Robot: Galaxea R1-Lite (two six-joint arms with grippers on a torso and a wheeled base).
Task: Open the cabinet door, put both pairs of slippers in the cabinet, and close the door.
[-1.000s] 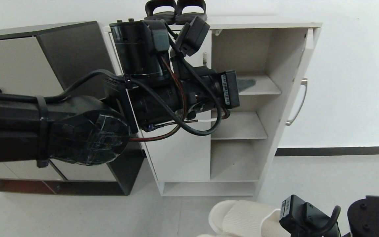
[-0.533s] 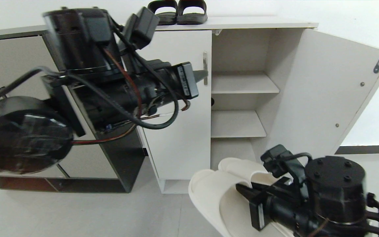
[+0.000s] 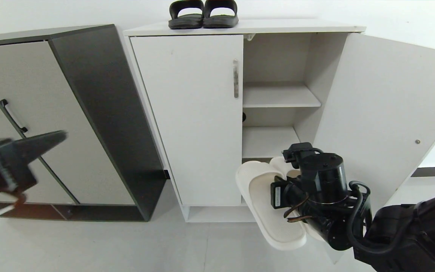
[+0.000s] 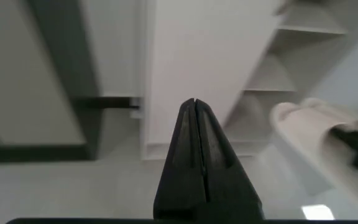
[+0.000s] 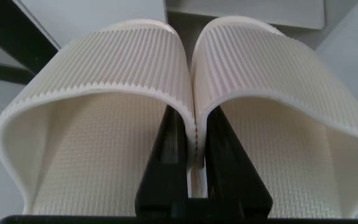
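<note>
At the cabinet (image 3: 296, 27) front: door (image 3: 387, 109) now swung wide, step 1 done.
Right claw (image 5: 194, 146): pinching white slippers (image 3: 266, 204), lifted to the opening (near, not inside).
Left claw (image 4: 195, 124): pressed together, withdrawn leftward.
Black slippers (image 3: 202, 15): on the cabinet top, 1 pair waiting.

Matte black, tapered left hand (image 4: 194, 104)

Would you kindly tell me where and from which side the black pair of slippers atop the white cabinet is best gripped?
Probably the two adjoining inner strap edges of the black pair of slippers, pinched together from the front: they lie side by side, touching, strap openings facing the robot. The right gripper holds the ribbed white slippers that way.
</note>
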